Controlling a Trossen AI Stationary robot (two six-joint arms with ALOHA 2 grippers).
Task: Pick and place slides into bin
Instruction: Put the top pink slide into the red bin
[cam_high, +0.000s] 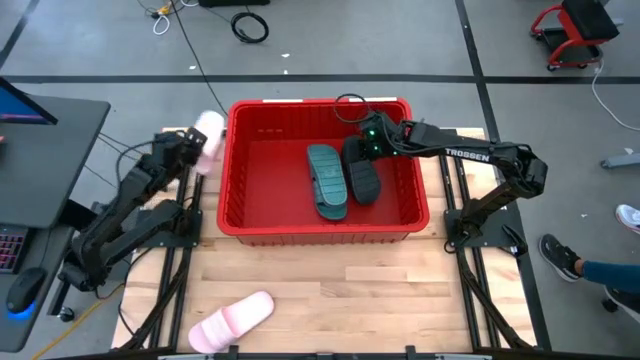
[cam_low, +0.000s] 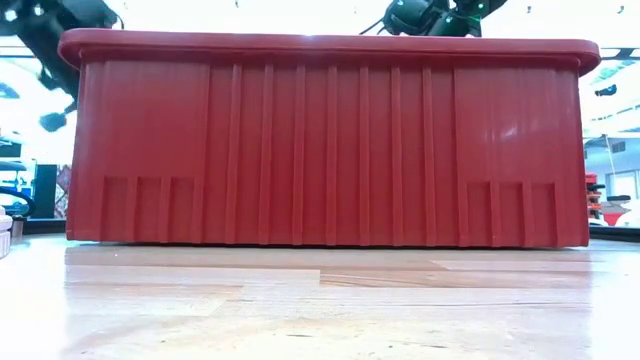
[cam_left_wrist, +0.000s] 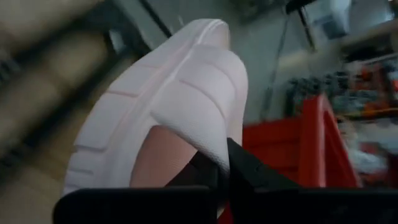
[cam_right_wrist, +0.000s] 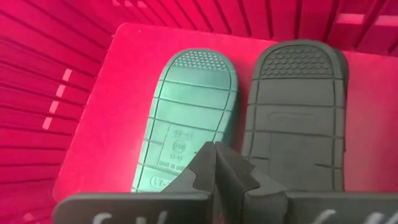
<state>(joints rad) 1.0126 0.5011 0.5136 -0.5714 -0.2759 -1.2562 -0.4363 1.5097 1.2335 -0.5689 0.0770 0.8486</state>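
A pale pink slide (cam_high: 209, 138) hangs in the air just left of the red bin (cam_high: 320, 236), with my left gripper (cam_high: 196, 150) shut on it; the left wrist view shows this slide (cam_left_wrist: 180, 93) close up, its ridged strap toward the camera. Inside the bin a teal slide (cam_right_wrist: 186, 118) and a black slide (cam_right_wrist: 298, 118) lie side by side, soles up, on the bin's floor. My right gripper (cam_right_wrist: 215, 163) hovers shut and empty above them, over the bin's far right part (cam_high: 366, 140). A second pale pink slide (cam_high: 232, 320) lies on the table near its front edge. My left gripper pinches the edge of the pink slide's wide strap (cam_left_wrist: 217, 152) between its two fingers, one finger seemingly under the strap and one outside it. The slide is lifted clear of the table and sticks out beyond the fingers toward the far side.
The bin's tall red wall (cam_low: 320, 150) fills the low view. A desk with a monitor and a keyboard (cam_high: 30, 160) stands left of the table. Cables (cam_high: 250, 25) lie on the floor behind, and a person's shoes (cam_high: 560, 258) show at the right.
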